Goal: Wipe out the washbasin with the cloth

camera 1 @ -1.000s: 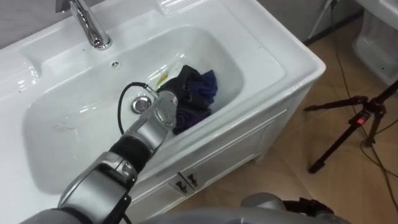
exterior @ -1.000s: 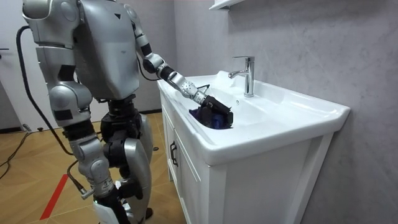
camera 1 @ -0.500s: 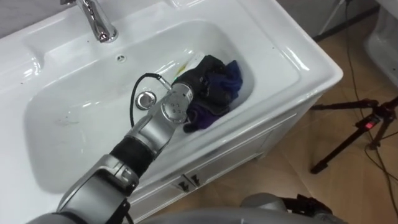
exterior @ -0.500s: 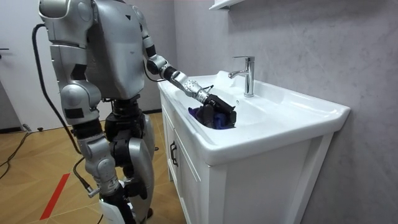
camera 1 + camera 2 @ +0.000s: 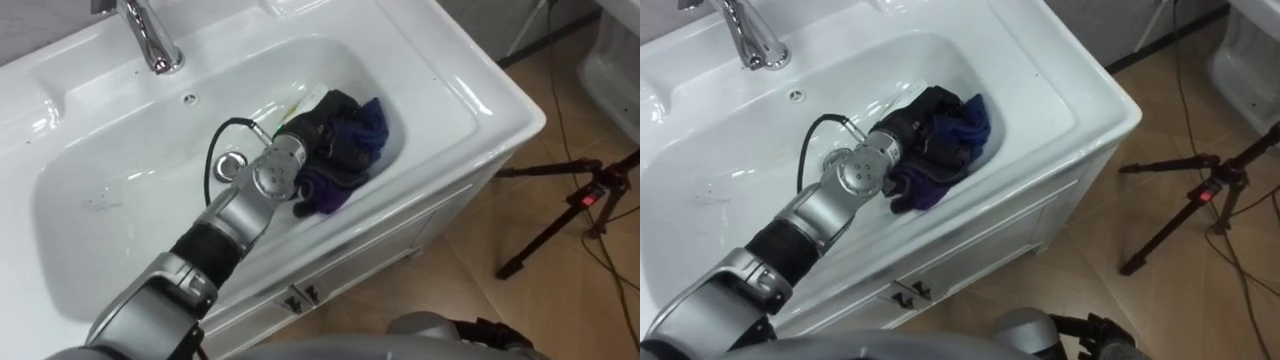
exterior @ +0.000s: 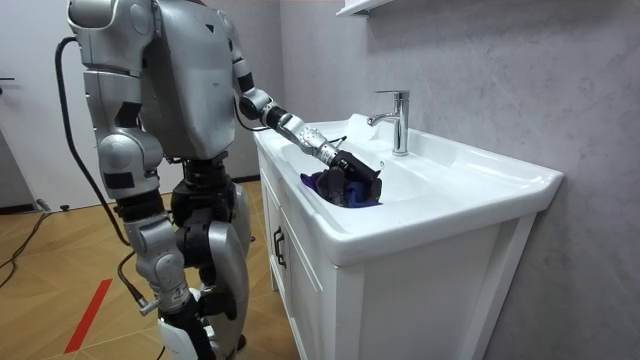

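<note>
While I stand at the front of the white vanity cabinet (image 6: 320, 290), on the room view's left of it, my left arm reaches out straight and slopes down into the basin (image 5: 120, 190). In the eye views the arm comes in from the lower left of the frame and runs diagonally up toward the centre. The silver wrist sits just right of the drain (image 5: 230, 165).

My left hand (image 5: 322, 128) is palm down on the cloth (image 5: 368, 128), its dark fingers curled into the fabric and grasping it. The cloth is a crumpled dark blue and purple bundle. It lies on the basin floor at centre frame, pushed against the right-hand and front walls of the bowl. Part of it bulges out beyond the hand toward the right, and part trails below the wrist.

The chrome faucet (image 5: 150, 40) stands at the upper left of the frame, well apart from the hand, with the overflow hole (image 5: 187, 99) just below it. A black tripod (image 5: 570, 215) stands on the wooden floor (image 5: 470, 290) at the right edge. Cabinet door handles (image 5: 295, 297) show at bottom centre.
</note>
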### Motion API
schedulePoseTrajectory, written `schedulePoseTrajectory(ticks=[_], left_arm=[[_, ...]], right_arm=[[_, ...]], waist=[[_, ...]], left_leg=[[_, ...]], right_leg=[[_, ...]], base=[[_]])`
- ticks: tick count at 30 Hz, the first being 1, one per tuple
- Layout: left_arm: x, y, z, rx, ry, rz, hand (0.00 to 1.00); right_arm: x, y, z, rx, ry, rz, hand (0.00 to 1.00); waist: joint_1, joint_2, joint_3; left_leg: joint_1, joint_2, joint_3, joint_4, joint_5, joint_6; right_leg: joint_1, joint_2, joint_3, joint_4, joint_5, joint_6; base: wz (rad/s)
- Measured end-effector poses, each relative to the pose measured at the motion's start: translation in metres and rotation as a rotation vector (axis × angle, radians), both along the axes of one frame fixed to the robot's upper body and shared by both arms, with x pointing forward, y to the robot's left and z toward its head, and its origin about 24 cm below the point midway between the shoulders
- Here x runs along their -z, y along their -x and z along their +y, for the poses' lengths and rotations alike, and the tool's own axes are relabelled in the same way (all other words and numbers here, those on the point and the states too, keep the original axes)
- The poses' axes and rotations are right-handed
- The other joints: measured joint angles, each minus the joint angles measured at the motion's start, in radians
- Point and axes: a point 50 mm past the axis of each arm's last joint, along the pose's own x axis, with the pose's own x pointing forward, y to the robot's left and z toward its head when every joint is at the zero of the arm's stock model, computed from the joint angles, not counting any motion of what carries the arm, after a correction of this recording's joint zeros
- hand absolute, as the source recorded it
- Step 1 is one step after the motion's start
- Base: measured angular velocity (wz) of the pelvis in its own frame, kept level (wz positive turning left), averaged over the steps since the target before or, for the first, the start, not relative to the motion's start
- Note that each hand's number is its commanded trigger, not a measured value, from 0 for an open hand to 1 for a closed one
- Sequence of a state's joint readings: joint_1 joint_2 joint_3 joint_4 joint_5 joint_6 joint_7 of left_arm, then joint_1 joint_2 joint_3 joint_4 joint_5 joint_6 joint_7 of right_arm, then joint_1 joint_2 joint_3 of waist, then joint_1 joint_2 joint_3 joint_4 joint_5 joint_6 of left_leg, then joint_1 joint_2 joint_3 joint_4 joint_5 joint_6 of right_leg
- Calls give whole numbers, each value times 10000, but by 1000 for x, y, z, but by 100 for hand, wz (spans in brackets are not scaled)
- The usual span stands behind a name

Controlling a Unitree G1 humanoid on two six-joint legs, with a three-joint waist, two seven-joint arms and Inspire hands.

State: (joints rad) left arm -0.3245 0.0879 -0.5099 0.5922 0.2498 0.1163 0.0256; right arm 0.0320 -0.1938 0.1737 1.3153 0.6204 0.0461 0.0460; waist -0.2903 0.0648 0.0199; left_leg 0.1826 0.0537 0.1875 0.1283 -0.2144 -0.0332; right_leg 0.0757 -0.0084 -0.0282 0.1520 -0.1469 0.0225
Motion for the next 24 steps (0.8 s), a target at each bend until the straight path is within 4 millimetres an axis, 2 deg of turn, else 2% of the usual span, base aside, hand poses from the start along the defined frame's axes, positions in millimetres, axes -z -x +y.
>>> schedulePoseTrajectory(ticks=[4,6,8,11,14,16,19,21,22,24], left_arm=[[16,4,17,-709,-351,435,100],[24,6,30,-1119,-769,553,100],[30,10,38,-1494,-943,717,100],[39,17,51,-1952,-1372,846,100],[49,26,70,-2661,-1746,1003,100],[56,36,83,-3220,-2168,975,100],[62,51,118,-4378,-3199,771,100],[61,65,158,-4580,-5193,427,100],[61,71,168,-4596,-5703,353,100],[57,90,197,-4451,-7794,-102,100]], right_arm=[[1,3,1,54,-84,116,0],[1,6,3,185,-171,225,0],[2,9,6,438,-291,281,0],[3,17,6,898,-409,489,0],[3,28,4,981,-319,707,0],[3,36,3,958,-229,967,0],[3,52,-1,531,94,1749,0],[2,62,-5,-546,402,2565,0],[2,64,-5,-757,425,2726,0],[0,77,-8,-1244,418,3366,0]], waist=[[27,-101,7],[232,-188,7],[283,-301,-8],[460,-398,-68],[731,-416,-74],[827,-456,-126],[1119,-498,-221],[1205,-497,-261],[1241,-503,-302],[1321,-475,-339]], left_leg=[[89,25,48,1,0,0],[121,41,149,4,-1,-1],[127,40,161,7,-1,-2],[214,69,165,26,-1,-2],[400,78,215,12,0,-3],[525,78,214,7,-1,-3],[601,109,277,1,-1,-4],[738,180,271,-50,-3,-8],[767,201,270,-52,-4,-9],[914,252,236,-88,-5,-10]], right_leg=[[107,32,-2,-9,-1,0],[114,55,62,-15,-14,-24],[129,63,63,-13,-63,-94],[129,104,127,-2,-79,-119],[223,146,301,32,-75,-129],[344,150,314,27,-92,-137],[399,219,448,42,-80,-161],[503,293,475,28,-51,-218],[527,309,476,5,-46,-238],[649,370,513,-7,-57,-293]], base=[[1],[-10],[2],[-3],[-14],[-10],[-14],[-10],[-14],[-3]])
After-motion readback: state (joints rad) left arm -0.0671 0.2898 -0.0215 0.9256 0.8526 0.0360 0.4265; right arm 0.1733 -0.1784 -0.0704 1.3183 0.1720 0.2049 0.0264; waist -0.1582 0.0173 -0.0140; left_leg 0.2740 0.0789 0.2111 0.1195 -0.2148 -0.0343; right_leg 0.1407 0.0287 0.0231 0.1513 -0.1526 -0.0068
